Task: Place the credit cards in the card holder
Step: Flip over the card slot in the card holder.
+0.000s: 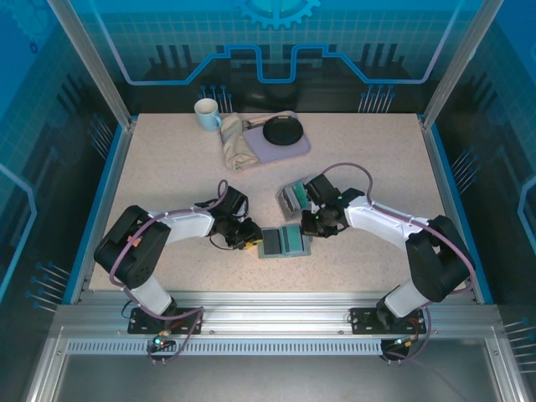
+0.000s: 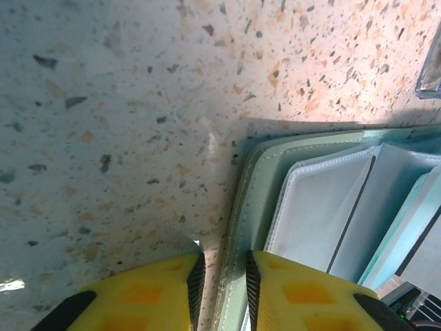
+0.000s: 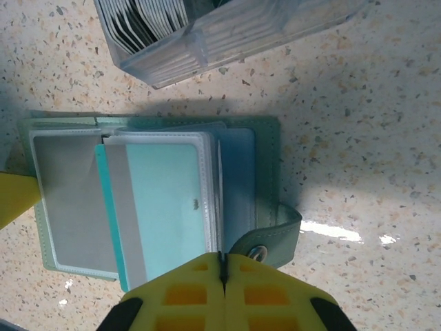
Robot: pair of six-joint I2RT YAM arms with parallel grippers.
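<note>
- Centre of the desk's (image 1: 167,176) near edge: the card holder (image 1: 285,241) lies open and flat, its cover down and its clear sleeves facing up.
- Inside the card holder, a teal card (image 3: 165,200) with a grey stripe sits among the sleeves. Its left and lower edges show past the stitched border of the sleeve over it.
- The holder's snap strap (image 3: 270,238) sticks out flat on the side away from the left arm.
- Just beyond the holder, toward the far edge, stands a small clear-grey box (image 1: 291,198), open-topped. More credit cards (image 3: 134,24) stand on edge in it, packed in a row.
- left gripper (image 2: 224,265): fingers a little apart, astride the holder's outer cover edge. Whether they pinch it I cannot tell.
- right gripper (image 3: 222,258): fingers pressed together with no gap, at the right edge of the sleeves. Whether a sleeve is caught between them I cannot tell.
- Along the far edge are a pale mug (image 1: 206,112), a crumpled cloth (image 1: 238,144), and a purple tray (image 1: 276,152) holding a black pan (image 1: 283,131).
</note>
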